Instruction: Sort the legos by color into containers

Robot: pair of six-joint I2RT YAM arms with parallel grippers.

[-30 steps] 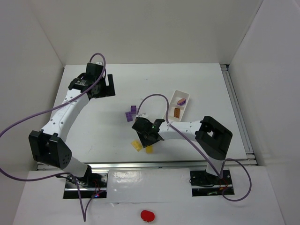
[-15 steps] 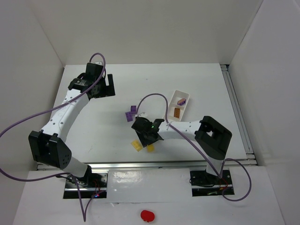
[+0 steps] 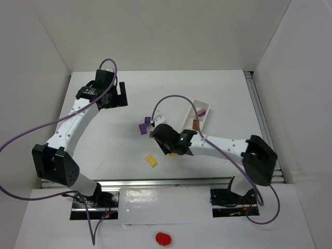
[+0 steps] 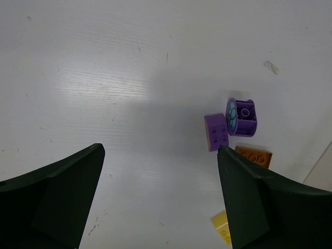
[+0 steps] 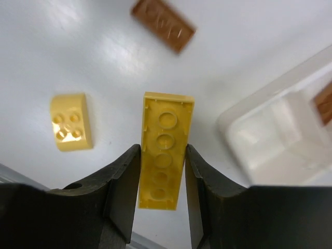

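My right gripper [image 5: 162,181] is shut on a long yellow lego [image 5: 163,150] and holds it above the table, underside toward the camera. Below it lie a small yellow lego [image 5: 71,122] and a brown-orange lego [image 5: 162,25]. The white tray of containers [image 5: 270,140] is to the right, with a brown lego [image 5: 324,104] inside. From above, the right gripper [image 3: 169,147] hangs between the yellow lego [image 3: 151,161] and the tray [image 3: 203,105]. My left gripper [image 4: 155,207] is open and empty, far from two purple legos [image 4: 216,132].
A round purple piece [image 4: 241,116] and a brown-orange lego [image 4: 254,155] lie beside the purple lego. The left gripper [image 3: 120,94] hangs over the table's back left. White walls surround the table. A red blob [image 3: 163,238] sits in front of the arm bases.
My right gripper has shut on the long yellow lego, lifted it off the table and swung back and right toward the tray. The left arm has not moved.
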